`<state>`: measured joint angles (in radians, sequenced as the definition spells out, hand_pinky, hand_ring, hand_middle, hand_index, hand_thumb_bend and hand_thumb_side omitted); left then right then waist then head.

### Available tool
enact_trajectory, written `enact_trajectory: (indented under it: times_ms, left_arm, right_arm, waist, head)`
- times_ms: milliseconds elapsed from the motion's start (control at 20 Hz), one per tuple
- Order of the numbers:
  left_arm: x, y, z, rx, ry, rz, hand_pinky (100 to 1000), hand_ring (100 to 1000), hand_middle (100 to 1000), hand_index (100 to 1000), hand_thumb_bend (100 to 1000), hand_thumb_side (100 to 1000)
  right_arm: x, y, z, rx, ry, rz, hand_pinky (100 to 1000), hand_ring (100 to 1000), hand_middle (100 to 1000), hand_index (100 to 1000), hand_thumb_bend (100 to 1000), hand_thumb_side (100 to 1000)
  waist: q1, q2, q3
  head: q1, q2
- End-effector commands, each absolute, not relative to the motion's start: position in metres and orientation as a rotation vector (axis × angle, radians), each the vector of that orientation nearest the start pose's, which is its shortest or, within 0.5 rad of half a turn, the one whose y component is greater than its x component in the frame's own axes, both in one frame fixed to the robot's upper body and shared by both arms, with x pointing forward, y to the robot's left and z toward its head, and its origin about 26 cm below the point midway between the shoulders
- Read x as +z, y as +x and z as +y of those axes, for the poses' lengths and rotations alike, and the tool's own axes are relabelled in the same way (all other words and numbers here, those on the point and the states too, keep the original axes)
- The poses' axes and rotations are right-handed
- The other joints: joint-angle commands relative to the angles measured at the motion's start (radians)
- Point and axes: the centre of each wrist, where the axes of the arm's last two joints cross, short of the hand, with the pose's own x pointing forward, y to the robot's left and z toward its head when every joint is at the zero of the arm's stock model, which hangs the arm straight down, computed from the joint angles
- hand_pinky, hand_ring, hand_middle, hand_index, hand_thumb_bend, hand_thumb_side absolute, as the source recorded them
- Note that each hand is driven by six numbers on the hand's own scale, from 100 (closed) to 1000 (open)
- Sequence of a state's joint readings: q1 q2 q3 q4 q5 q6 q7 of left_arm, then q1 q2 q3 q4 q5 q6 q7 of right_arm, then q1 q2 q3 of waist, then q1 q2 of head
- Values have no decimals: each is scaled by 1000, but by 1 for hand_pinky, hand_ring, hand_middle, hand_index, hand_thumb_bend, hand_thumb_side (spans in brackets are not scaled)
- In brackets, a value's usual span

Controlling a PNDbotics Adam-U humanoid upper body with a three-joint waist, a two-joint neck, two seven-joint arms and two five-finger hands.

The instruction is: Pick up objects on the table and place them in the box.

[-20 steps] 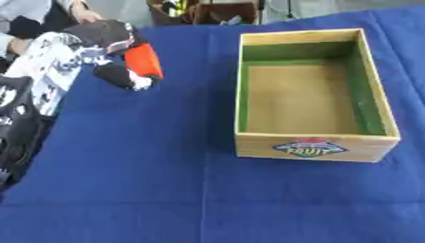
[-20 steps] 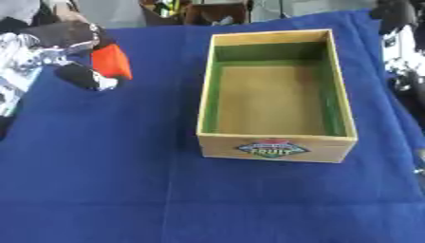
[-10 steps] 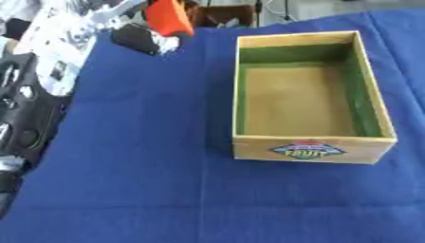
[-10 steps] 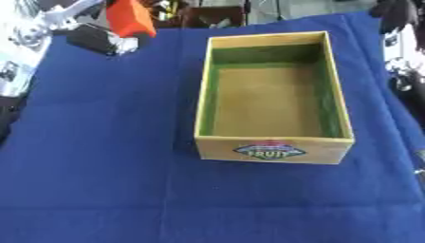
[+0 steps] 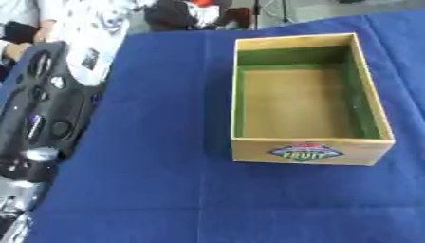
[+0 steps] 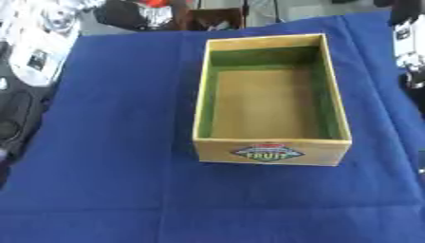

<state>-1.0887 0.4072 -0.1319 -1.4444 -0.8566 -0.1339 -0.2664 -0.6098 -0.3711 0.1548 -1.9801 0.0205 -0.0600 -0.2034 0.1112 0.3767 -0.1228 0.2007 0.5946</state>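
The table (image 5: 166, 190) wears a matt blue cloth with faint fold creases. The box (image 5: 309, 153) looks like pale, smooth wood, its inner walls lined in flat green and its floor plain tan, with a printed label on the near wall. The left arm (image 5: 37, 118) along the table's left edge is glossy black plastic with silver metal joints.

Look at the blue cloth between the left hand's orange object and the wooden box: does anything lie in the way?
Nothing visible does. The left hand holds the orange object at the far edge, and only bare blue cloth separates it from the empty wooden box.
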Motion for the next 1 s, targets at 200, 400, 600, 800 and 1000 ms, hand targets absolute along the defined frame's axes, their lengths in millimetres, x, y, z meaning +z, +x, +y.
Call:
enact_trajectory:
  times_ms: [200, 400, 600, 800, 1000]
  left_arm:
    - [362, 410, 163, 1587, -1330, 2719, 272, 387, 355, 596, 100, 627]
    - [348, 420, 154, 1659, -1247, 2724, 269, 385, 355, 592, 100, 630]
    - [332, 425, 146, 1753, -1159, 2688, 272, 386, 358, 592, 100, 639]
    - [320, 429, 139, 1848, -1100, 2623, 283, 394, 368, 596, 100, 647]
    - [312, 433, 135, 1931, -1029, 2571, 286, 397, 373, 600, 100, 654]
  right_arm:
    - [288, 308, -191, -496, 45, 3516, 900, 822, 600, 782, 100, 548]
    - [291, 308, -189, -492, 18, 3496, 898, 821, 601, 782, 100, 546]
    - [294, 308, -188, -491, 3, 3479, 896, 820, 602, 782, 100, 545]
    - [294, 307, -187, -492, 0, 3475, 896, 820, 601, 781, 100, 545]
    - [294, 307, -186, -495, -4, 3475, 897, 820, 601, 781, 100, 545]
  waist:
    - [-2, -19, -18]
    - [0, -16, -24]
    - [2, -14, -25]
    - [3, -13, -28]
    - [4, -10, -30]
  head:
    - [34, -20]
    - [36, -24]
    - [30, -27]
    - [28, -28]
    - [28, -28]
